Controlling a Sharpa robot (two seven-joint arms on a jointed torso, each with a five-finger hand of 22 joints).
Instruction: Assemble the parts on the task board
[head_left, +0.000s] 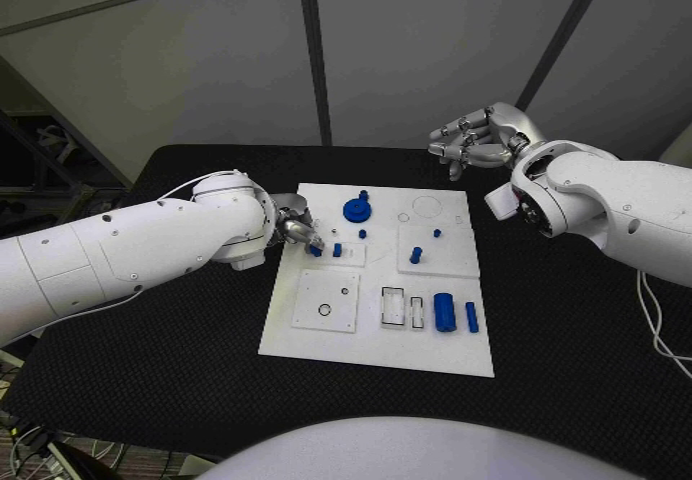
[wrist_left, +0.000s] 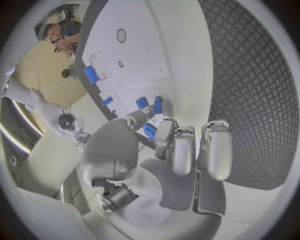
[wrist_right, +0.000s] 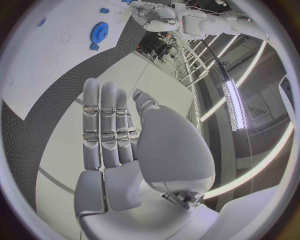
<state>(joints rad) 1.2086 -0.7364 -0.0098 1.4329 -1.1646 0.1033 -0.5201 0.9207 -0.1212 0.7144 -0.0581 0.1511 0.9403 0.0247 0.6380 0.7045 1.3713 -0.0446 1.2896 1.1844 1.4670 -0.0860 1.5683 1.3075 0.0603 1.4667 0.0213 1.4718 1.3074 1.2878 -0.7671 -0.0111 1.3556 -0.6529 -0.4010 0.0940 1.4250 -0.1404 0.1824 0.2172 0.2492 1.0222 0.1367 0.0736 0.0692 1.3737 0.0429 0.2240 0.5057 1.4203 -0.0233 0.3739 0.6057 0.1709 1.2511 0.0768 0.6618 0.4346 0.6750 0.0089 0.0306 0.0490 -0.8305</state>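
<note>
1. Nearest the head camera lies the near edge of the white task board (head_left: 378, 350), a plate set lengthwise away from the robot on the black table (head_left: 577, 340).
2. On the board's near right part, a blue cylinder (head_left: 446, 312) lies flat with its long axis running away from the robot; a thinner blue bar (head_left: 472, 317) lies just beside it, parallel.
3. Two black-outlined rectangular slots (head_left: 392, 305) sit just left of the cylinder, also lengthwise to the board.
4. A square white plate (head_left: 326, 300) with a small round hole lies on the board's near left.
5. A blue gear (head_left: 356, 209) lies flat at the far middle of the board.
6. A small blue peg (head_left: 415, 255) stands upright on the right half.
7. At the board's left edge, the left hand (head_left: 296, 232) pinches a small blue part (wrist_left: 150, 131) between its fingertips, close by two more small blue parts (head_left: 338, 250).
8. The right hand (head_left: 479, 137) hangs beyond the board's far right corner, well apart from all parts, fingers loosely curled and holding nothing.
</note>
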